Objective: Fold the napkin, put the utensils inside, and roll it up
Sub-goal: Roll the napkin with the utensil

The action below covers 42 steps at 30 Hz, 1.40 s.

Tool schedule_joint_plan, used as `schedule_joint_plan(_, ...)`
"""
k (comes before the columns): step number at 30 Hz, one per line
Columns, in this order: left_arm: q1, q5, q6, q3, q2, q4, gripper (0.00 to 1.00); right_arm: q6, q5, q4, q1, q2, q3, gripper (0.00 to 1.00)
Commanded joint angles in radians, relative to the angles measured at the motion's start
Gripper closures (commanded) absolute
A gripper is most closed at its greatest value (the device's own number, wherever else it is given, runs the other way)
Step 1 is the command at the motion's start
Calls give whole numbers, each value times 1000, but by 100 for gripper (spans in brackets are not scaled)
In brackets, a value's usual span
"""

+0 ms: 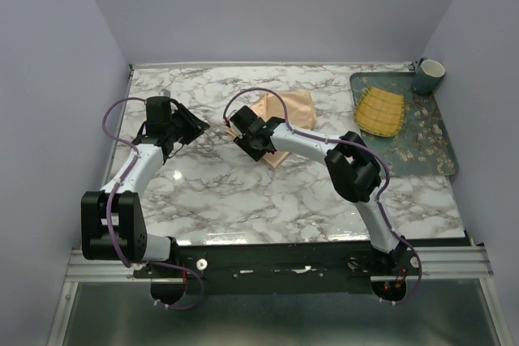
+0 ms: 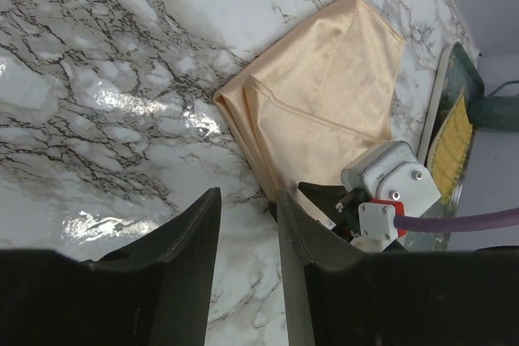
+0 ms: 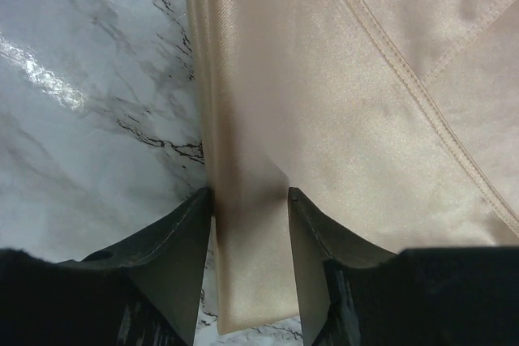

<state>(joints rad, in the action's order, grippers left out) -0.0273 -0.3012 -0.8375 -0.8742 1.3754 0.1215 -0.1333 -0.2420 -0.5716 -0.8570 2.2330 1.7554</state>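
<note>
Straddling folded edge of one napkin (image 3: 340,103) with right hand (image 3: 250,194), fingers parted, not clamping. Hovering left hand (image 2: 248,194) open, empty, over surface (image 2: 97,79), napkin just ahead.

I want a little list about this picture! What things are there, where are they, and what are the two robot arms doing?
table: white and grey marble tabletop
napkin: plain peach-orange thin cloth napkin, folded in layers, lying on the marble
tray: teal patterned flat tray, far right
on the tray: yellow checked waffle cloth; dark green round mug at the far corner
left gripper: jaws apart, empty, over bare marble left of the napkin
right gripper: jaws apart, straddling the napkin's folded edge
</note>
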Motion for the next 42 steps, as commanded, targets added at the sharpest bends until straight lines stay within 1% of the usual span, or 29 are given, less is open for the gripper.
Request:
schedule_joint_plan(1,7,-27,-6,17,2,-22,58,-2,-25,-71,-16,7,23,49)
schedule_joint_plan(5,7,-27,-5,18,-2,-20,58,8,-20,-77,-31,13,21,50)
schedule_joint_plan(9,7,-32,-6,20,-4,-25,58,9,-61,-86,-50,30,26,52)
schedule_joint_plan(13,7,-35,-9,23,-9,-29,58,17,-144,-102,-76,54,41,57)
schedule_joint_plan(15,7,-38,-12,24,-12,-31,58,23,-174,-120,-80,79,55,61)
schedule_joint_plan(17,7,-38,-11,26,-13,-29,58,24,-184,-122,-80,88,62,63)
schedule_joint_plan(26,13,-52,-11,27,-15,-28,58,21,-249,-113,-82,132,69,62)
schedule_joint_plan(32,15,-50,-11,30,-12,-28,58,20,-218,-96,-82,125,50,61)
schedule_joint_plan(33,15,-50,-11,32,-12,-29,58,18,-203,-96,-82,128,50,62)
schedule_joint_plan(35,15,-50,-12,37,-6,-37,58,17,-189,-96,-82,134,55,71)
schedule_joint_plan(36,15,-50,-15,41,-4,-42,57,17,-180,-97,-82,135,56,73)
schedule_joint_plan(37,15,-56,-18,44,-1,-49,56,12,-151,-97,-82,132,56,76)
schedule_joint_plan(38,13,-58,-20,55,8,-55,53,12,-134,-96,-80,129,53,83)
schedule_joint_plan(39,13,-67,-31,61,13,-63,50,14,-122,-97,-80,123,52,86)
schedule_joint_plan(40,13,-81,-41,70,17,-94,49,20,-88,-96,-77,113,53,88)
schedule_joint_plan(41,13,-93,-48,84,34,-109,49,21,-65,-97,-68,105,50,94)
schedule_joint_plan(42,12,-108,-55,90,43,-115,47,26,-45,-97,-63,99,46,97)
